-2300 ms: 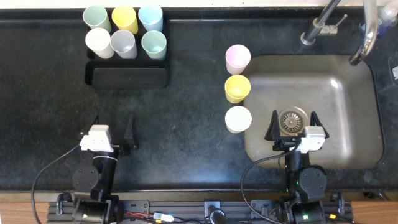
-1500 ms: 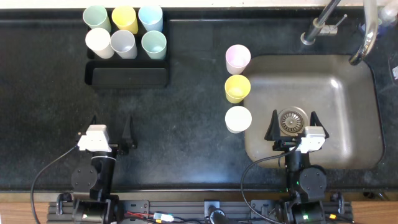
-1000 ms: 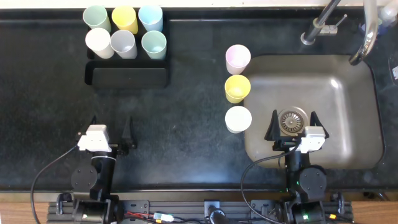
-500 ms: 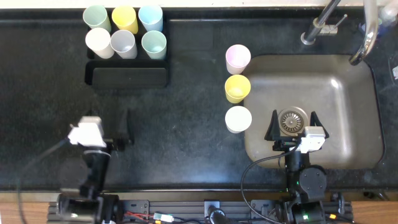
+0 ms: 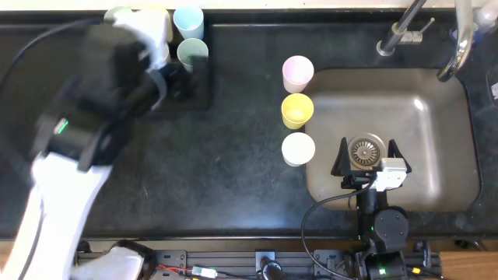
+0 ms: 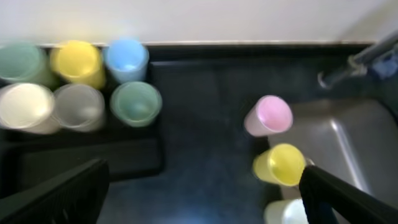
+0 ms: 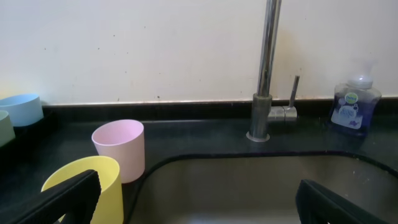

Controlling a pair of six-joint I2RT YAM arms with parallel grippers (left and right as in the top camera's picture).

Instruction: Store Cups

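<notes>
Standing by the tap, a blue soap bottle bears an unreadable label; both arms' jaws gape apart.

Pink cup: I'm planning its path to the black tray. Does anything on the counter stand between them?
Nothing visible does. The counter between the pink cup and the black tray, with its empty front row, is bare. The yellow cup stands beside the pink cup, off that line.

Pink cup, yellow cup, white cup upright in a row beside sink — six more cups in black tray
</notes>
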